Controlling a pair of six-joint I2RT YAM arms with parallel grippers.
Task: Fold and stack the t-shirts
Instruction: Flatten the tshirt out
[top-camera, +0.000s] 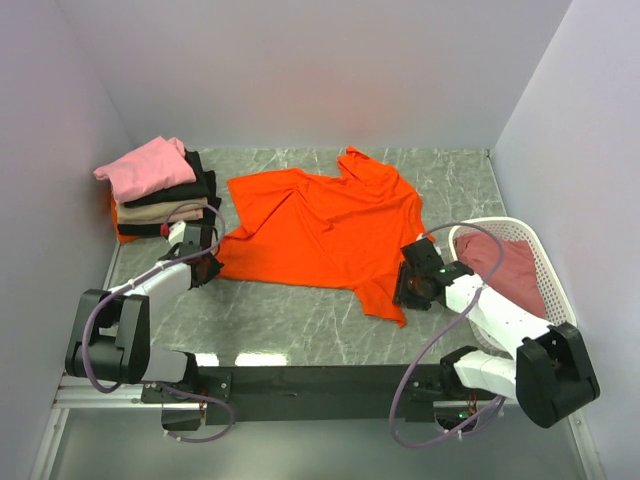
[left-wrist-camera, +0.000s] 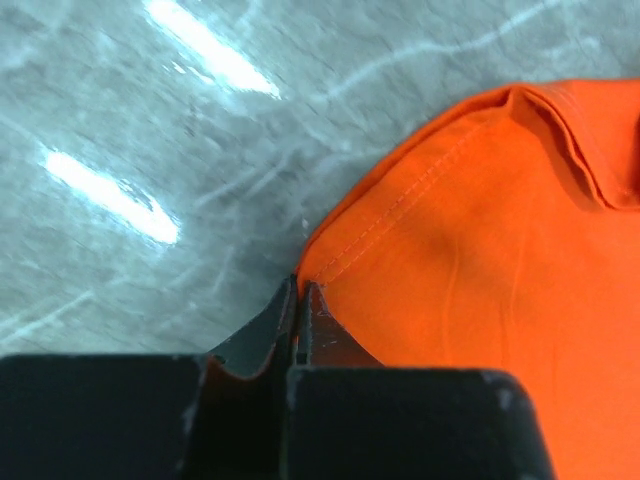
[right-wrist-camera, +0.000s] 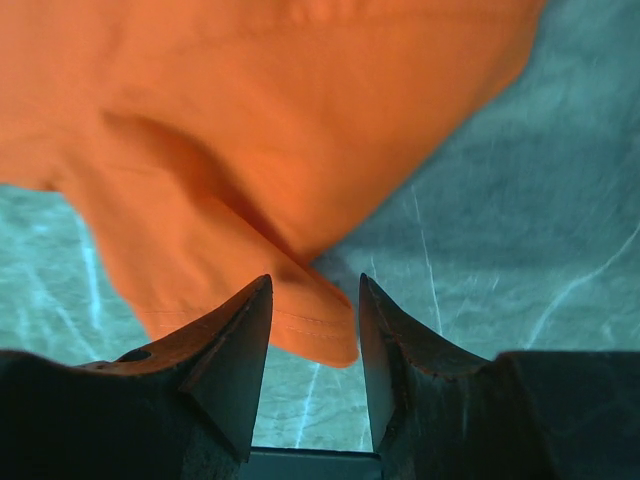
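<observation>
I log the orange shirt (top-camera: 320, 225) flat on the counter (top-camera: 300, 335), hem to the left: left fingers (left-wrist-camera: 268, 338) clenched on its near hem corner, right fingers (right-wrist-camera: 238, 345) released, straddling the right corner.

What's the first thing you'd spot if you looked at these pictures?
The big bright orange cloth t-shirt spread out in the middle of the grey marbled table grabs the eye first. The left tool is pinched shut on its corner, while the right tool stands open around another corner. A pile of folded shirts with a pink one on top sits at the far left.
</observation>
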